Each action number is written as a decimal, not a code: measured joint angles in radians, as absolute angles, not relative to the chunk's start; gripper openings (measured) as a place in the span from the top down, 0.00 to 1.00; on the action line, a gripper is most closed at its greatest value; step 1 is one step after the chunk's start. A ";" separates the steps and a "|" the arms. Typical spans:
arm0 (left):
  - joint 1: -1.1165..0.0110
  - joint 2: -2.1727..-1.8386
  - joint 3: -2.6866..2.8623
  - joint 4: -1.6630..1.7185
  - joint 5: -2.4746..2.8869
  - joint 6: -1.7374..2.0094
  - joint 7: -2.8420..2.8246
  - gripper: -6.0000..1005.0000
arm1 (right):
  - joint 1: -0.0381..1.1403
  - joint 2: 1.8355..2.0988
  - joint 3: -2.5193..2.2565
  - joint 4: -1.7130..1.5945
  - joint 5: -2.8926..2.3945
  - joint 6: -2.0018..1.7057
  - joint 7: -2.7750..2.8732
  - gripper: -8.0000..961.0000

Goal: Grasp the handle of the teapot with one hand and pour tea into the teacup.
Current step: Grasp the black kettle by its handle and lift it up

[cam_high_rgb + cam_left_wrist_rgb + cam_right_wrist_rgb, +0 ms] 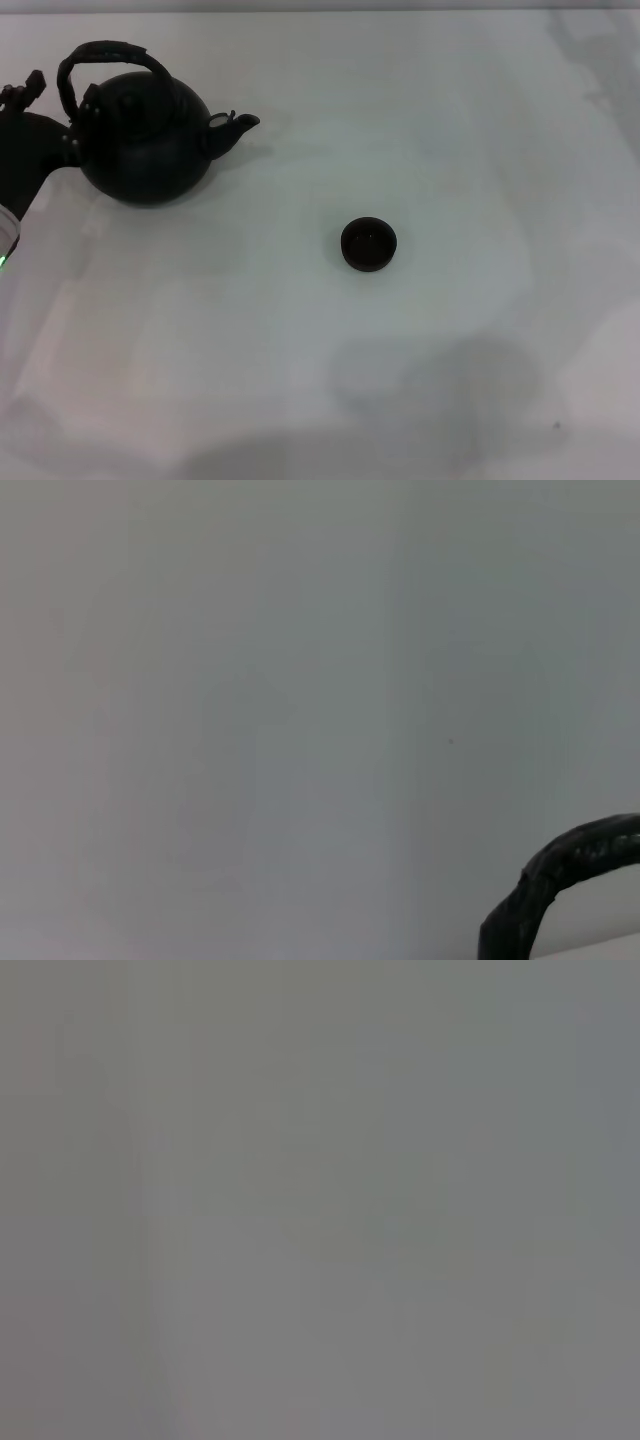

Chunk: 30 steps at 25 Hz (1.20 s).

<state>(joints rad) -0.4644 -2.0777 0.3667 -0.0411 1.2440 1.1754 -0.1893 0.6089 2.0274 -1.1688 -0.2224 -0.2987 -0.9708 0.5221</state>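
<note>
The round matte black teapot [148,140] stands upright on the white table at the far left, its short spout [236,126] pointing right toward the teacup. Its arched rough handle [105,53] spans over the knobbed lid; a piece of the handle also shows in the left wrist view [565,870]. The small dark teacup [368,244] stands near the middle of the table, well apart from the pot. My left gripper [28,92] is at the left edge, just beside the handle's left end. My right gripper is out of view.
The white table [450,150] stretches to the right and toward the front. Soft shadows lie along the front edge. The right wrist view shows only a plain grey surface.
</note>
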 joint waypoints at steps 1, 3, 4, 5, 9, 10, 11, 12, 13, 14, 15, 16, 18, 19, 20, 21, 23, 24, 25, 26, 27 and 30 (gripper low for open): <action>-0.465 -2.079 0.367 -0.041 1.244 1.176 -0.173 0.26 | 0.609 2.027 -1.169 -0.222 -0.299 -0.970 0.522 0.11; -0.467 -2.080 0.367 -0.041 1.243 1.174 -0.152 0.34 | 0.610 2.026 -1.169 -0.222 -0.299 -0.970 0.522 0.11; -0.470 -2.080 0.366 -0.042 1.243 1.170 -0.145 0.38 | 0.611 2.026 -1.169 -0.222 -0.299 -0.970 0.522 0.11; -0.470 -2.080 0.366 -0.042 1.243 1.170 -0.145 0.43 | 0.611 2.026 -1.169 -0.222 -0.299 -0.970 0.522 0.12; -0.483 -2.078 0.369 -0.044 1.247 1.154 -0.144 0.52 | 0.612 2.026 -1.169 -0.222 -0.296 -0.969 0.521 0.12; -0.484 -2.078 0.371 -0.044 1.247 1.153 -0.144 0.54 | 0.612 2.026 -1.169 -0.222 -0.293 -0.969 0.521 0.12; -0.485 -2.078 0.371 -0.043 1.248 1.152 -0.144 0.55 | 0.612 2.026 -1.169 -0.222 -0.290 -0.969 0.520 0.12; -0.486 -2.078 0.371 -0.043 1.248 1.151 -0.144 0.57 | 0.612 2.026 -1.169 -0.222 -0.288 -0.969 0.520 0.12; -0.488 -2.079 0.371 -0.043 1.248 1.151 -0.144 0.59 | 0.612 2.026 -1.169 -0.222 -0.288 -0.969 0.520 0.12; -0.488 -2.078 0.371 -0.043 1.249 1.151 -0.144 0.60 | 0.612 2.026 -1.169 -0.222 -0.288 -0.969 0.520 0.12; -0.489 -2.079 0.371 -0.043 1.249 1.152 -0.145 0.62 | 0.612 2.026 -1.169 -0.222 -0.288 -0.969 0.521 0.12; -0.489 -2.079 0.371 -0.043 1.249 1.155 -0.145 0.64 | 0.612 2.026 -1.169 -0.222 -0.288 -0.969 0.521 0.12; -0.490 -2.079 0.371 -0.043 1.249 1.165 -0.145 0.70 | 0.612 2.026 -1.169 -0.222 -0.288 -0.969 0.521 0.12; -0.491 -2.079 0.371 -0.043 1.250 1.175 -0.146 0.75 | 0.612 2.026 -1.169 -0.222 -0.287 -0.969 0.521 0.12; -0.493 -2.079 0.371 -0.043 1.250 1.186 -0.146 0.79 | 0.612 2.026 -1.169 -0.222 -0.287 -0.969 0.520 0.12; -0.493 -2.079 0.371 -0.043 1.250 1.195 -0.146 0.84 | 0.612 2.026 -1.169 -0.222 -0.287 -0.969 0.520 0.12; -0.495 -2.078 0.371 -0.038 1.250 1.216 -0.146 0.89 | 0.612 2.026 -1.169 -0.222 -0.287 -0.969 0.520 0.12; -0.496 -2.078 0.371 -0.031 1.250 1.229 -0.146 0.89 | 0.612 2.027 -1.169 -0.222 -0.287 -0.969 0.520 0.12; -0.497 -2.078 0.372 -0.024 1.250 1.242 -0.146 0.89 | 0.612 2.027 -1.169 -0.222 -0.287 -0.969 0.520 0.12; -0.498 -2.078 0.372 -0.014 1.251 1.259 -0.145 0.89 | 0.612 2.027 -1.169 -0.222 -0.287 -0.969 0.520 0.12; -0.501 -2.078 0.373 -0.005 1.251 1.276 -0.143 0.89 | 0.611 2.027 -1.169 -0.221 -0.287 -0.969 0.520 0.12; -0.519 -2.076 0.375 0.019 1.270 1.346 -0.133 0.88 | 0.610 2.028 -1.169 -0.221 -0.287 -0.969 0.521 0.12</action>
<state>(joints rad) -0.5193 -2.0762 0.3746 0.0189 1.2704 1.3459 -0.1327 0.6100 2.0275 -1.1688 -0.2209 -0.2867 -0.9694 0.5207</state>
